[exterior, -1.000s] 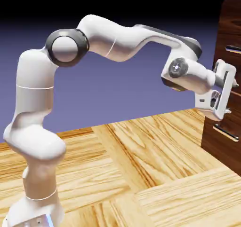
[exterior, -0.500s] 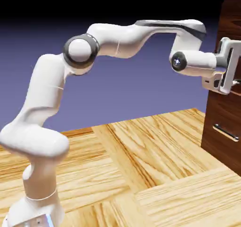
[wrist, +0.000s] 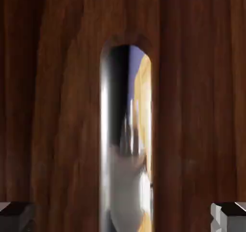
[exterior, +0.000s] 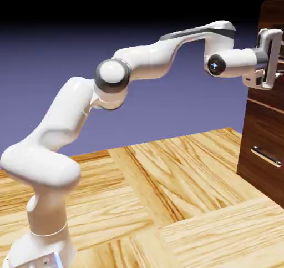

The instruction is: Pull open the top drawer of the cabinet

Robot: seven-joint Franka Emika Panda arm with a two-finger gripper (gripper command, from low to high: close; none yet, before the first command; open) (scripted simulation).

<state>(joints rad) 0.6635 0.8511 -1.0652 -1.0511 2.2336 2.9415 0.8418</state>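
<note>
Hand view: gripper [wrist: 123, 219] tips are wide apart at bottom left and bottom right, with the silver bar handle [wrist: 126, 178] running upright up the middle between them, so closing sideways should pinch it; top drawer [wrist: 67, 106] fills the frame behind.

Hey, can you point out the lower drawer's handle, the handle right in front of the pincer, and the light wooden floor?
Lower drawer's handle [exterior: 266, 156]: exterior view, middle of the bar.
Handle before the pincer [wrist: 126, 178]: hand view, its shiny front.
Wooden floor [exterior: 138, 206]: exterior view, bare boards.
</note>
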